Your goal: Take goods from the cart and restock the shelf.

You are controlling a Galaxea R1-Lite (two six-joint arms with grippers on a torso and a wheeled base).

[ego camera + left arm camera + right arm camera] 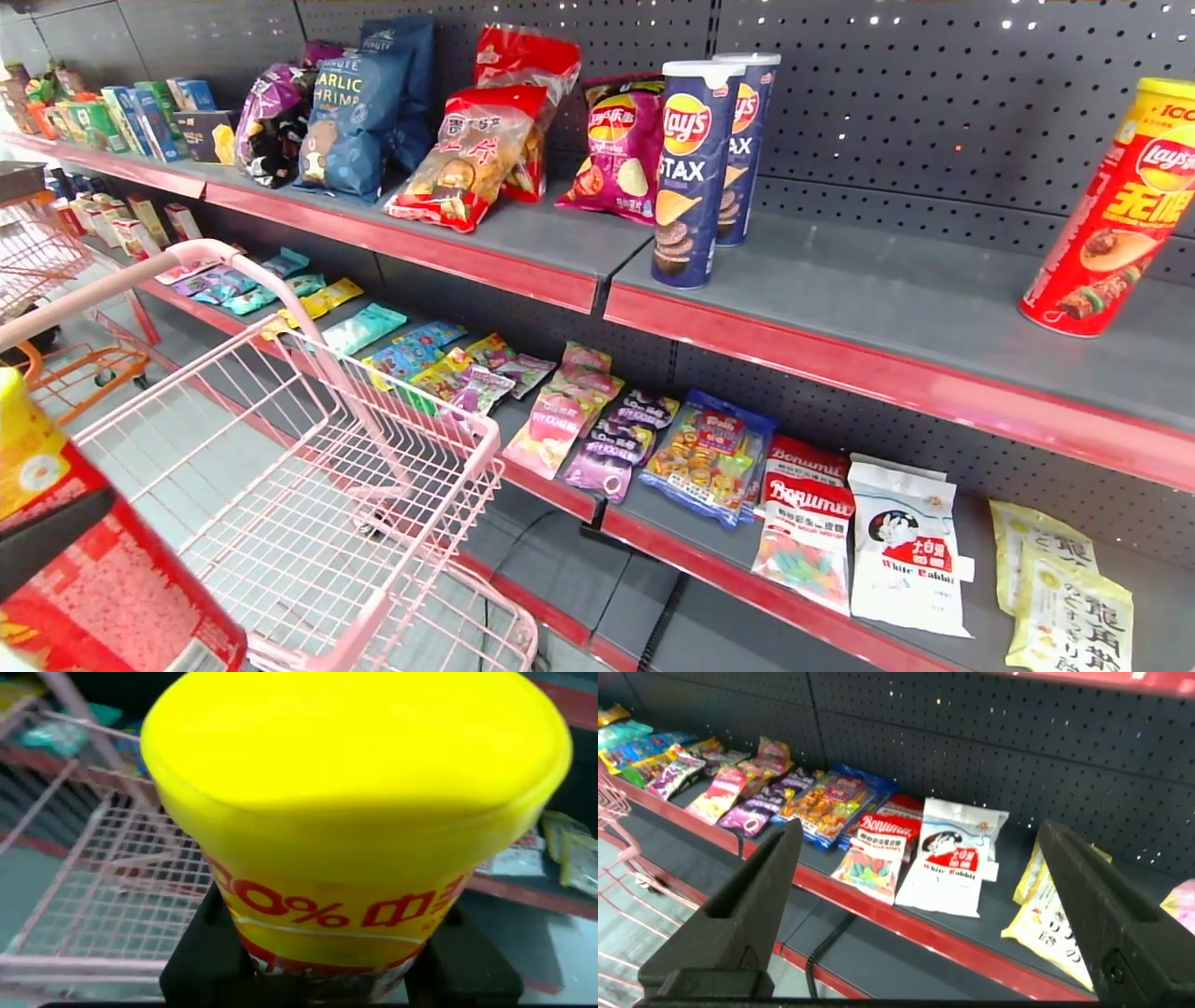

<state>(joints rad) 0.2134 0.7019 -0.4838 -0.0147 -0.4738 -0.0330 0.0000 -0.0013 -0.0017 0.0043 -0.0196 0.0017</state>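
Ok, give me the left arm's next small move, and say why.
Probably raise the yellow-lidded can toward the bare stretch of the upper shelf, between the blue cans and the standing red can that looks like its match. The left gripper is shut on it, low by the pink cart, well below that shelf.

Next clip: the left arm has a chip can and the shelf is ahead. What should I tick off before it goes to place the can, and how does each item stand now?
1. Grip on the held can: ok. The left gripper is shut on it, with a finger on each side.
2. Free spot on the upper shelf: ok. There is a bare stretch between the blue cans and the standing red can.
3. Right gripper out of the way: ok. It is open, holds nothing and faces the lower shelf.
4. Held can clear of the cart rim: cannot tell.
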